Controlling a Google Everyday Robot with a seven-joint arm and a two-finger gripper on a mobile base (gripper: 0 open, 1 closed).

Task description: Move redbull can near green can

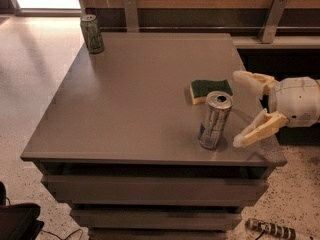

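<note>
The gripper (238, 109) hangs at the table's (130, 109) right edge, fingers (260, 129) spread apart, holding nothing; the redbull can (215, 120) stands upright just left of their tips, beside a sponge (210, 90); the green can (92, 34) sits at the far-left corner.

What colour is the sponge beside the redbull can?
The sponge: dark green top, yellow base, camera view. Open gripper sits right of the redbull can.
</note>
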